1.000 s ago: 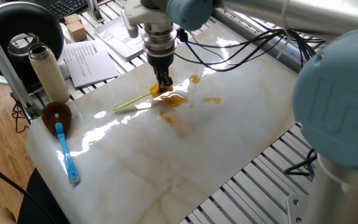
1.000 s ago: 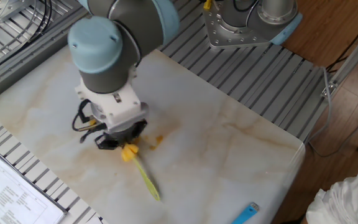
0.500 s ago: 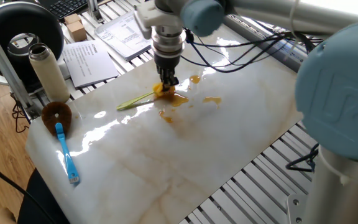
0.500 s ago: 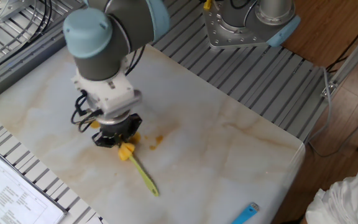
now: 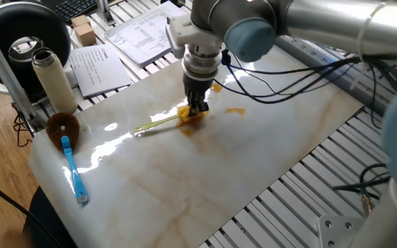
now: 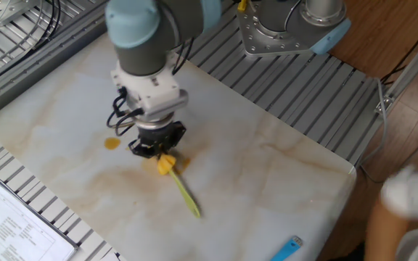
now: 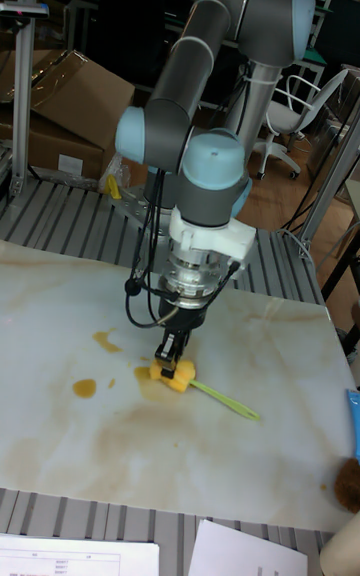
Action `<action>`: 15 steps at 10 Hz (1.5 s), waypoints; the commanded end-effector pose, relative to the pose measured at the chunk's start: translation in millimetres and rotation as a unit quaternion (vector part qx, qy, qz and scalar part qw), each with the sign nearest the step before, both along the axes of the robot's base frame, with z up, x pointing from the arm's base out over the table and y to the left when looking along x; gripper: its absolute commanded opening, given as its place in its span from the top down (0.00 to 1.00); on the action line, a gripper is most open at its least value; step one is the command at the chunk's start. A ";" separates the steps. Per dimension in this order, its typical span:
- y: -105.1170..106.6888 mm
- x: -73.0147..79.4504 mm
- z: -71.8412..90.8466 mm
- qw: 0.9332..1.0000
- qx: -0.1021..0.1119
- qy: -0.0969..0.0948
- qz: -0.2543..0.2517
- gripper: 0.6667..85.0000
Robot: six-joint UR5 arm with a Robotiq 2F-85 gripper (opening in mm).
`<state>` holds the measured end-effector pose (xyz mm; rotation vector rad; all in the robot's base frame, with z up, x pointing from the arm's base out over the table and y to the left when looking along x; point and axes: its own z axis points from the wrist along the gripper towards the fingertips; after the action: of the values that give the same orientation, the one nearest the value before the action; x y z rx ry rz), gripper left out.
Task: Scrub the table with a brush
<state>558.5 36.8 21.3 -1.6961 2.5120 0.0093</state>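
The brush has a chunky yellow head (image 5: 189,114) (image 6: 166,164) (image 7: 173,375) and a thin yellow-green handle (image 5: 154,124) that lies low over the table (image 5: 219,172). My gripper (image 5: 198,107) (image 6: 157,151) (image 7: 172,350) points straight down, shut on the brush's head, and presses it onto the white marble-look table (image 6: 267,174) (image 7: 280,456). Orange-brown stains (image 5: 235,111) (image 6: 112,143) (image 7: 85,388) lie beside the head, with a paler smear under it.
A blue-handled brush with a round brown head (image 5: 64,129) lies at the table's left end. A beige bottle (image 5: 51,79), papers (image 5: 98,65) and a black reel (image 5: 19,31) stand beyond that end. Grey slatted frame (image 5: 288,207) surrounds the slab. Black cables (image 5: 288,65) trail behind the arm.
My gripper has slid the brush across the slab, rightward in one fixed view, through the stains. The handle trails behind it. A blurred white shape has moved at the right edge of the other fixed view.
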 end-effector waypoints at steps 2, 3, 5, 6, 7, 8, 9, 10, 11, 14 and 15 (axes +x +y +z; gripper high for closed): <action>-10.8 -4.8 7.7 0.999 -0.025 -0.007 0.033 0.99; -18.4 3.5 8.6 0.998 -0.041 -0.023 0.044 0.99; -6.6 0.1 1.1 0.998 -0.019 -0.020 0.060 0.99; -3.8 -10.4 -3.7 0.999 -0.010 -0.017 0.044 0.99; -1.3 -18.9 -11.8 0.999 -0.005 -0.016 0.031 0.99; 4.1 -29.6 -17.3 1.000 0.003 -0.014 0.018 0.99; 10.0 -43.0 -15.9 1.000 0.004 -0.018 0.001 0.99; 17.1 -54.3 -13.2 1.000 -0.001 -0.024 -0.014 0.99; 22.2 -56.6 -11.5 1.000 0.003 -0.024 -0.015 0.99; -4.1 -20.1 -16.8 0.999 0.012 -0.011 0.042 0.99; -11.8 -11.9 -14.3 0.999 -0.002 -0.011 0.053 0.99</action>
<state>529.5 38.7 6.1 -1.7631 2.4370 -0.0169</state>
